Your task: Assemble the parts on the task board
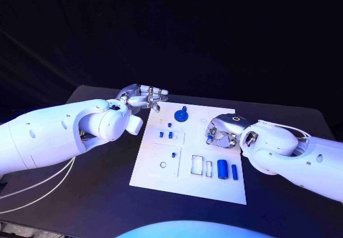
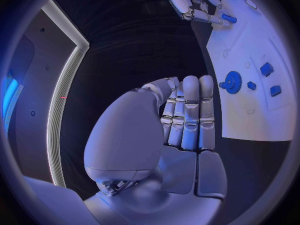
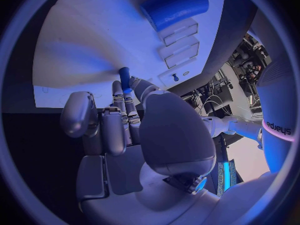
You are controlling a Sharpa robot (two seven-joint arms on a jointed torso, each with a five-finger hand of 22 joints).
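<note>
Task board [image 1: 214,191], the white plate, lies in the middle of my black bench [image 1: 85,198]. On it I see a blue gear [image 1: 181,115] near the far edge, two small blue pieces [image 1: 166,134] in a recessed square below the gear, a blue cylinder [image 1: 222,169] lying flat toward the near right corner and a slimmer blue peg [image 1: 234,171] just beside it.

My left hand [image 1: 145,97] hovers off the board's far left corner, above the bench; from its wrist camera the fingers [image 2: 189,112] lie straight and pressed side by side, with nothing in them, and the gear sits on the board to the right of the fingertips.

My right hand [image 1: 223,133] is over the right side of the board, fingers curled down toward the plate. Its wrist view shows a small blue pin [image 3: 125,79] pinched at the fingertips, the pin's far end right at the white surface; whether it touches I cannot tell. The big blue cylinder lies further along the board in that same view, beside a row of rectangular slots [image 3: 181,47].
</note>
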